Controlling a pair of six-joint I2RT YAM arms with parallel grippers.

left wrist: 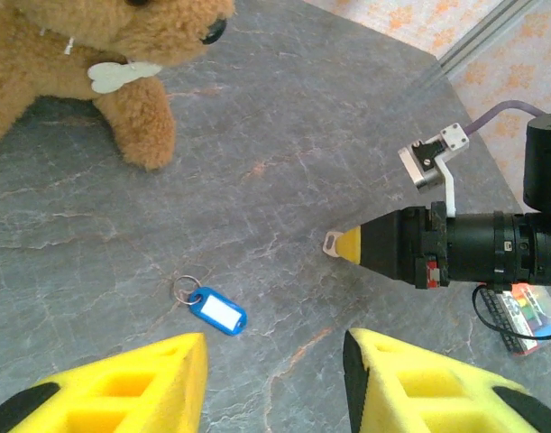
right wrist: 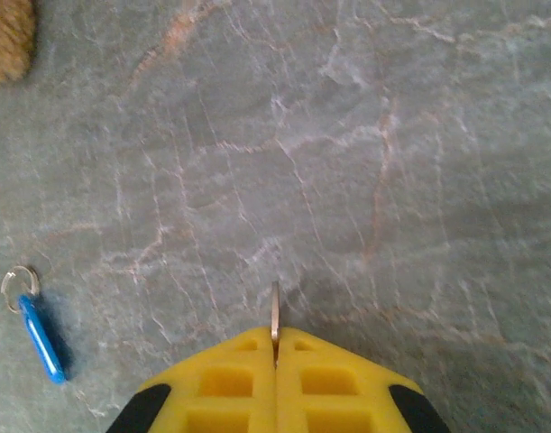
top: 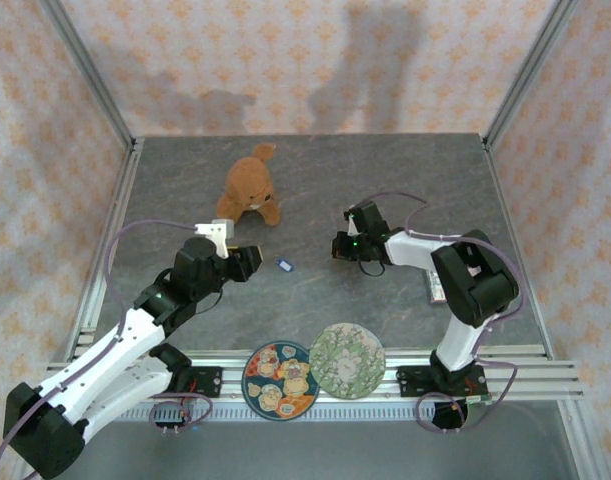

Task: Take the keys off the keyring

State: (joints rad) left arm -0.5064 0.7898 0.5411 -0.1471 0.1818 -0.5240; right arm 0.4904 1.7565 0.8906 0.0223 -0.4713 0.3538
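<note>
A small metal keyring (left wrist: pixel 186 289) with a blue tag (left wrist: pixel 218 312) lies flat on the grey table, also seen as the keyring (right wrist: pixel 18 280) with its tag (right wrist: pixel 42 338) at lower left in the right wrist view and as a blue speck, the tag (top: pixel 284 265), from above. My left gripper (left wrist: pixel 275 383) is open just short of the tag, with nothing between its yellow fingers. My right gripper (right wrist: pixel 276 341) is shut on a thin silver key (right wrist: pixel 275 311), whose edge sticks out past the tips. The left wrist view shows that key (left wrist: pixel 332 244) at the right gripper's tip, apart from the ring.
A brown teddy bear (top: pixel 250 190) lies behind the keyring. Two round patterned coasters (top: pixel 315 370) rest at the near edge between the arm bases. A small spiral notebook (top: pixel 435 290) lies by the right arm. Metal frame posts edge the table.
</note>
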